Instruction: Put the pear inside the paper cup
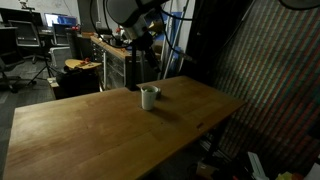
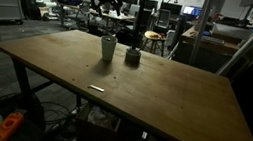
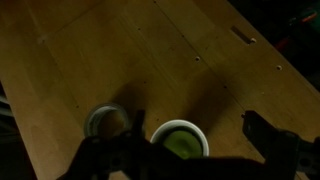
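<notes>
Jaws apart, holding nothing. Your gripper (image 3: pixel 192 128) hangs directly above the paper cup (image 3: pixel 157 135). The pear (image 3: pixel 181 146) appears to sit inside it already, green in the mouth. A dark roll of tape (image 3: pixel 105 122) stands just left. Judged done, so lift straight up.

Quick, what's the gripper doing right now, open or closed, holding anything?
Gripper: open, holding nothing, fingers spread above the paper cup.
</notes>
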Action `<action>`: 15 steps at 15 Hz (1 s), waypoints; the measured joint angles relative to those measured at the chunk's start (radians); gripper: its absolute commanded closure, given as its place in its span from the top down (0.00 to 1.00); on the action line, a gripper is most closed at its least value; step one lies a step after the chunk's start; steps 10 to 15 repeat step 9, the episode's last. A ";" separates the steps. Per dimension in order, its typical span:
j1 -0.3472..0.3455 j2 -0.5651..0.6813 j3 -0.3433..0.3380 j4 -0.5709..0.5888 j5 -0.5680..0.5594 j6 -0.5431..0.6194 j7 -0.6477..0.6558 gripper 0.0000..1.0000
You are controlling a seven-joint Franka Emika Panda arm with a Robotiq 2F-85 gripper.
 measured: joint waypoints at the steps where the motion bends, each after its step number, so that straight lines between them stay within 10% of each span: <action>1: 0.000 0.000 0.001 -0.003 0.000 0.000 0.001 1.00; 15: 0.000 0.000 0.004 -0.013 0.000 0.001 0.007 1.00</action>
